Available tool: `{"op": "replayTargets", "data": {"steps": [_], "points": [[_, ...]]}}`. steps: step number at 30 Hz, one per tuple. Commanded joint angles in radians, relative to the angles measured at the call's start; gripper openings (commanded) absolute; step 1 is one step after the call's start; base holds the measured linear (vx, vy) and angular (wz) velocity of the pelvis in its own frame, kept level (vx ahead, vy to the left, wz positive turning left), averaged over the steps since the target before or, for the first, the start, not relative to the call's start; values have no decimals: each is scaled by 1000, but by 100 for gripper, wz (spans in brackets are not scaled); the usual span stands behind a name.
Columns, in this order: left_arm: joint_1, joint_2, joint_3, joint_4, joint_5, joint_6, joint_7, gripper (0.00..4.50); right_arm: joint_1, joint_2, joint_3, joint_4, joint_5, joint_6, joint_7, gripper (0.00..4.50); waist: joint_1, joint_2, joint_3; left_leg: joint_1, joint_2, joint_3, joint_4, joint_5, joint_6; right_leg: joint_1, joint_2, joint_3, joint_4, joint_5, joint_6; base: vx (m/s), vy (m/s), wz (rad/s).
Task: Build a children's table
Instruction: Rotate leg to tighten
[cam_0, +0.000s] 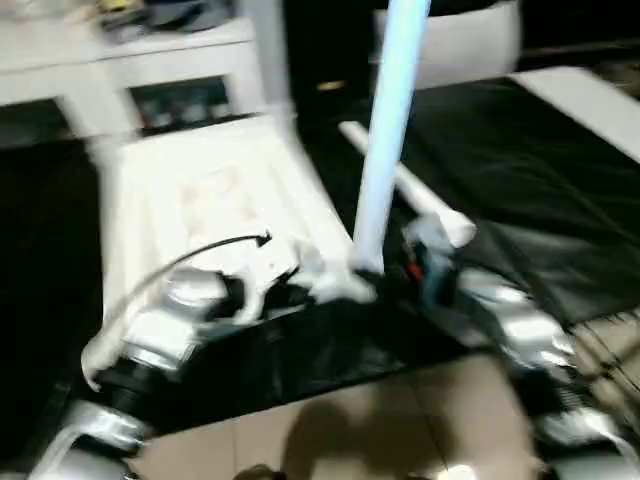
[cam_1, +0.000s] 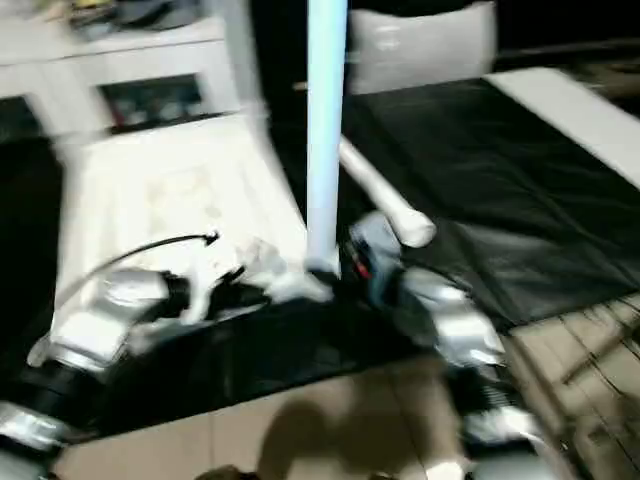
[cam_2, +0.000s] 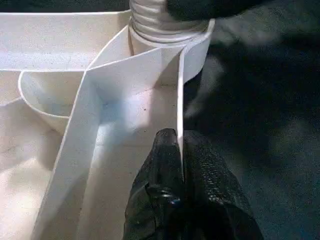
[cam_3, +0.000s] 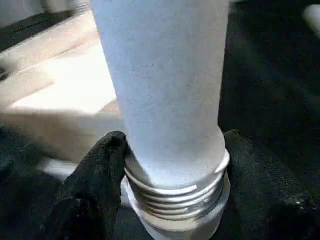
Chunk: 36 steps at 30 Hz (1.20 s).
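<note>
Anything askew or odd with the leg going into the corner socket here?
Slightly. The upright leg isn't fully seated: several thread rings show above the socket. In the head views it leans a little. The right gripper clamps its base; the left gripper pinches the top's rim.

**Dark work table, white cabinet behind, pale tiled floor**

A big table under a black, slightly wrinkled cover takes up the middle of the room. Behind it on the robot's left stands a white cabinet with glass doors; cluttered items lie on its top, too blurred to name. A white panel runs along the table's far right edge. Nearer the camera the floor is pale beige tile with soft shadows. Light glares off the white surfaces.
</note>
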Motion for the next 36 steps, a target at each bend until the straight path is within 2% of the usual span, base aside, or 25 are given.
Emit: {"op": "replayTargets", "data": {"steps": [1,2,5,6,7,9,10,12,14,16,18,20,21,22,23,24,25,28,30,31,36], "points": [[-28,-117,2,-90,-17,24,108,0,-53,101,13,128,-3,14,-138,269,6,-13,-64,9,44,-16,-83,-219,22,46,-68,51,-92,-172,-236,0,0,0],[-36,-155,4,-85,-5,27,163,0,-84,129,-3,185,-14,-11,-207,269,4,-17,-66,10,43,-16,-80,-204,25,48,-69,51,-95,-165,-236,0,0,0],[-50,-179,-20,-76,24,9,210,0,-118,154,-17,243,-33,-47,-275,269,-4,-16,-70,5,41,-16,-76,-165,43,49,-67,50,-91,-114,-242,0,0,0],[-57,-173,-23,-72,36,-1,217,0,-123,153,-16,254,-40,-71,-265,269,0,-15,-74,6,40,-15,-71,-133,62,50,-66,50,-89,-64,-242,0,0,0],[-60,-170,-21,-69,38,-5,218,0,-123,152,-18,255,-40,-80,-257,304,6,-12,-77,7,42,-14,-67,-91,93,50,-65,48,-82,9,-251,0,0,0],[-63,-162,-15,-71,41,-3,222,0,-124,154,-31,258,-37,-88,-252,339,11,-9,-79,7,44,-14,-66,-70,108,49,-64,47,-77,48,-258,0,0,0],[-63,-145,-15,-70,46,-5,212,0,-116,148,-37,243,-32,-98,-233,341,18,-10,-79,10,45,-14,-65,-66,123,49,-64,46,-75,70,-261,0,0,0],[-60,-115,-12,-65,54,-9,186,0,-94,122,-37,217,-30,-131,-192,349,24,-7,-79,11,46,-13,-65,-78,124,47,-65,46,-76,61,-262,0,0,0],[-59,-87,-9,-49,61,-26,167,0,-70,86,-41,194,-29,-170,-144,377,30,-6,-79,14,49,-13,-68,-100,113,47,-64,47,-76,50,-257,0,0,0],[-60,-72,-8,-38,60,-36,155,0,-57,64,-44,180,-21,-184,-120,383,38,-6,-78,14,49,-12,-68,-108,106,48,-65,48,-77,46,-257,0,0,0],[-62,-57,-7,-25,57,-51,142,0,-41,41,-43,157,-14,-195,-83,420,43,-1,-77,17,49,-12,-71,-134,95,46,-64,47,-78,22,-255,0,0,0],[-63,-50,-7,-18,56,-59,134,0,-32,29,-41,144,-12,-198,-64,429,46,-4,-76,17,51,-13,-73,-142,87,46,-65,49,-78,21,-248,0,0,0],[-66,-37,-7,-5,55,-70,121,0,-16,9,-40,117,-5,-202,-29,429,46,-2,-77,16,50,-14,-73,-142,85,47,-64,49,-78,24,-250,0,0,0],[-71,-13,-10,24,52,-101,90,0,19,-36,-28,62,9,-200,58,439,49,0,-75,17,46,-12,-71,-155,89,47,-62,48,-85,23,-237,0,0,0],[-75,5,-13,48,51,-126,64,0,43,-70,-21,23,20,-199,126,446,52,-1,-78,14,49,-15,-71,-141,90,52,-66,50,-78,46,-236,0,0,0],[-82,37,-24,82,44,-180,-3,0,74,-124,-19,-35,52,-181,232,446,58,1,-78,16,47,-14,-69,-146,99,51,-62,48,-84,44,-228,0,0,0],[-83,45,-29,88,42,-192,-23,0,79,-138,-20,-46,60,-177,255,446,61,-1,-79,13,48,-16,-69,-139,102,55,-65,49,-78,56,-229,0,0,0],[-83,66,-42,97,39,-224,-75,0,88,-175,-12,-67,66,-167,307,446,64,2,-76,15,49,-15,-72,-161,98,48,-63,47,-82,16,-239,0,0,0],[-78,115,-80,97,26,-292,-200,0,91,-242,18,-96,61,-148,402,446,65,2,-76,17,52,-15,-74,-177,89,47,-65,48,-84,-10,-245,0,0,0],[-76,141,-99,97,16,-322,-270,0,90,-274,38,-108,56,-151,452,446,72,2,-78,21,54,-13,-73,-180,87,44,-64,49,-84,-13,-250,0,0,0],[-82,191,-143,122,7,-404,-406,0,80,-323,79,-125,47,-164,551,446,93,4,-78,23,57,-10,-73,-178,84,39,-65,51,-79,-3,-255,0,0,0]]}}
